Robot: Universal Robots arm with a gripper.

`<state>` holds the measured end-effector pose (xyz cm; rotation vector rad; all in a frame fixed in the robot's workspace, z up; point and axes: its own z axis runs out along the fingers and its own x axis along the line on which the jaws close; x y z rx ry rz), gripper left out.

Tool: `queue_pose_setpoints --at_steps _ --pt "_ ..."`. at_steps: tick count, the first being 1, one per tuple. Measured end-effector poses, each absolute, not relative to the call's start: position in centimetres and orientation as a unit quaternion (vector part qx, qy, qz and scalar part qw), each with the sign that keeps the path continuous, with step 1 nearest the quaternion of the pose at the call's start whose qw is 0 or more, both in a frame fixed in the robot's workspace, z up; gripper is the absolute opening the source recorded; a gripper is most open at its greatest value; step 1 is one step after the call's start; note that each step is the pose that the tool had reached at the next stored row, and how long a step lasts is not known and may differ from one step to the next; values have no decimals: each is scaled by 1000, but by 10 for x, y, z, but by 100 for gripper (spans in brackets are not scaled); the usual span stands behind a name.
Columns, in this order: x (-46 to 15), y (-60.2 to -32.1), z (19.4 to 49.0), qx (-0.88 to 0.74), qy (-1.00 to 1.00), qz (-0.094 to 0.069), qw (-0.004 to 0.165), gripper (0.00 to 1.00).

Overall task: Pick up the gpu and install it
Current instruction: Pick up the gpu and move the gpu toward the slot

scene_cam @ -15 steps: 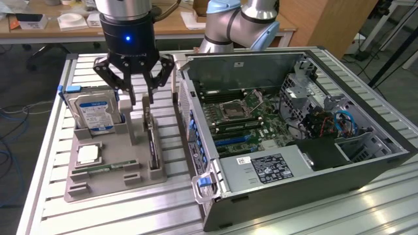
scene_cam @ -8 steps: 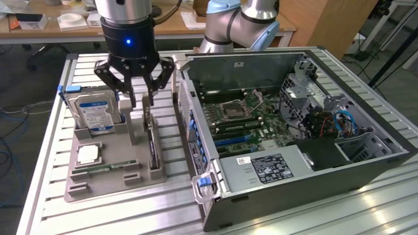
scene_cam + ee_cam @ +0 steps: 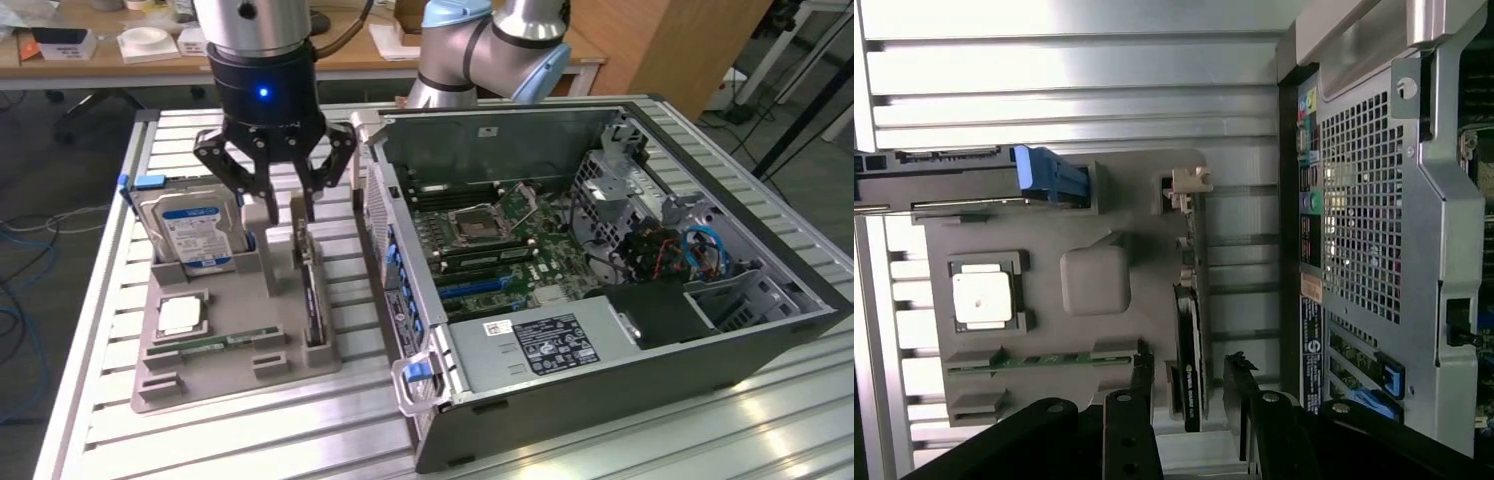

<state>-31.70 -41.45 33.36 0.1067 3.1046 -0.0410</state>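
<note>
The gpu (image 3: pixel 311 300) stands on its edge in a slot on the exterior view's right side of the grey holder tray (image 3: pixel 227 385). It is a thin dark card. In the wrist view the gpu (image 3: pixel 1191 340) is edge-on, its silver bracket (image 3: pixel 1188 186) at the far end. My gripper (image 3: pixel 287 215) hangs open just above the card's far end, touching nothing. In the wrist view my gripper (image 3: pixel 1189 395) has one black finger (image 3: pixel 1140 385) on each side of the card's line, and nothing is held.
The tray also holds a hard drive (image 3: pixel 194 232) with a blue-white label, a CPU (image 3: pixel 180 315) and a green memory stick (image 3: pixel 220 341). To the exterior view's right lies an open computer case (image 3: pixel 641 360), its motherboard (image 3: pixel 521 240) exposed. The case's rear wall (image 3: pixel 1364 200) runs close beside the tray.
</note>
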Motion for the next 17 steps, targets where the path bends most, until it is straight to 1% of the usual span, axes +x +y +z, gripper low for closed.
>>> queue_pose_setpoints --at_steps 17 --pt "-315 -422 311 34 999 -14 17 41"
